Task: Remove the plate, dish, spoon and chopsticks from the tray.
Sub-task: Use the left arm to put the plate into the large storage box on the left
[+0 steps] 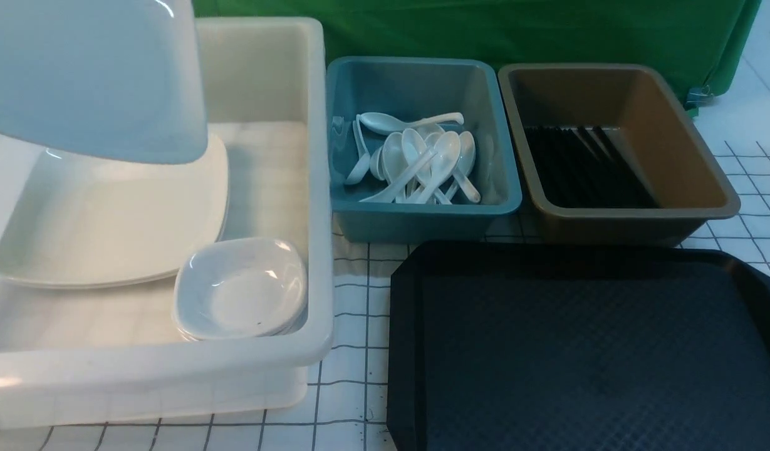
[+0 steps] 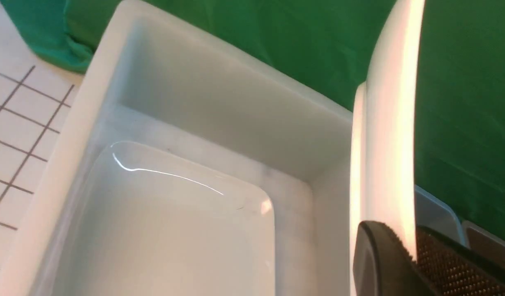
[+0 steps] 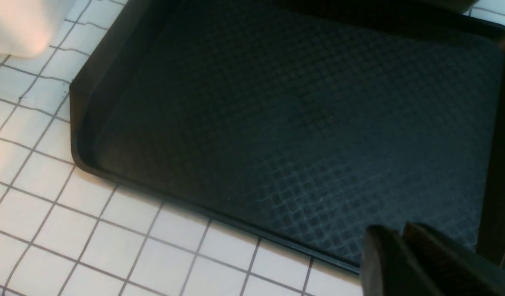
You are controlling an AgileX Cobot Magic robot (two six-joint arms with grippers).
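Observation:
My left gripper (image 2: 412, 246) is shut on the edge of the large white plate (image 2: 392, 144). It holds the plate tilted on edge above the white bin (image 1: 319, 188). The plate (image 1: 90, 69) fills the front view's top left, and the gripper is out of that view. The small deep dish (image 1: 244, 288) sits on a stack of like dishes in the bin's near right corner. The black tray (image 1: 579, 351) has nothing on it. My right gripper (image 3: 400, 234) is shut and empty, over the tray's (image 3: 277, 123) near edge. White spoons (image 1: 416, 156) lie in the teal bin (image 1: 422, 81). Black chopsticks (image 1: 579, 163) lie in the brown bin (image 1: 673, 138).
A stack of large white plates (image 1: 109, 225) lies in the white bin under the held plate, also in the left wrist view (image 2: 166, 230). A green cloth (image 1: 485, 31) hangs behind the bins. The table has a white grid-patterned cover (image 1: 353, 351).

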